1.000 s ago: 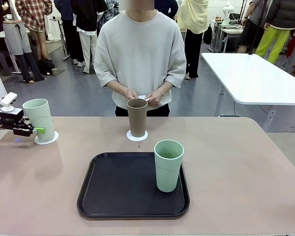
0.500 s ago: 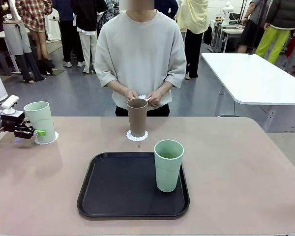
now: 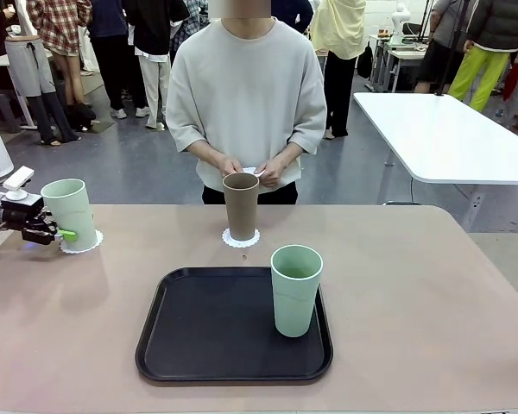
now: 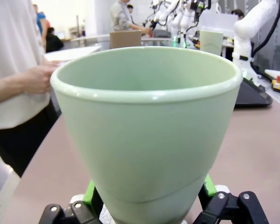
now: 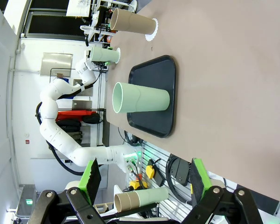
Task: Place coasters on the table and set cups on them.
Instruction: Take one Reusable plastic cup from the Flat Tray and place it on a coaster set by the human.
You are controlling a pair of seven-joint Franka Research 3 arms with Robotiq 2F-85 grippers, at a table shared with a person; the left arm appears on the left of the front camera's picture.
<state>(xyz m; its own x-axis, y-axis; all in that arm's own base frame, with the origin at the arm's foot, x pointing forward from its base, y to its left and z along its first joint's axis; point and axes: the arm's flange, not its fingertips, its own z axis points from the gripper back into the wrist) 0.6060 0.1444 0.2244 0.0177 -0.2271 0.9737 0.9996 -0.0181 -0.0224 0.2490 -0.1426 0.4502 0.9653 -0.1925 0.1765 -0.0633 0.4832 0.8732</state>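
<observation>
1. Left wrist view: my left gripper [image 4: 147, 207] straddles the foot of the left green cup [image 4: 149, 135], with a green pad close to each side. Is it pressing or just let go? It has just let go. The cup stands upright, mouth up, on the table [image 4: 259, 140].

2. Front view:
   - The left green cup is out at the table's far left, sitting on the left coaster [image 3: 93, 242].
   - The brown cup [image 3: 241, 204] stands on the middle coaster [image 3: 252, 241], on the person's side. That's two pairs done, I'd say.
   - The last green cup [image 3: 295, 289] is upright on the right part of the black tray [image 3: 207, 336], with no coaster under it.
   - The person [image 3: 246, 86] holds a small white thing [image 3: 252, 171] behind the brown cup. It may be the third coaster, but it's too small to be sure.
   - From my left gripper, that last cup lies well away, to the right and nearer my side. Most of the tray is in between.

3. Right wrist view: my right gripper [image 5: 144, 172] has its jaws spread wide with nothing between them.
   - This view is rolled, so the last green cup looks laid on its side. It is really standing upright on the tray.
   - It sits ahead of these fingers, well apart from them, but nearer than the brown cup and the left green cup beyond.
   - My read is that the right arm is the closer one for this cup.
   - With the cup's long axis vertical, the fingers need to come in level, one on each side of its wall.
</observation>
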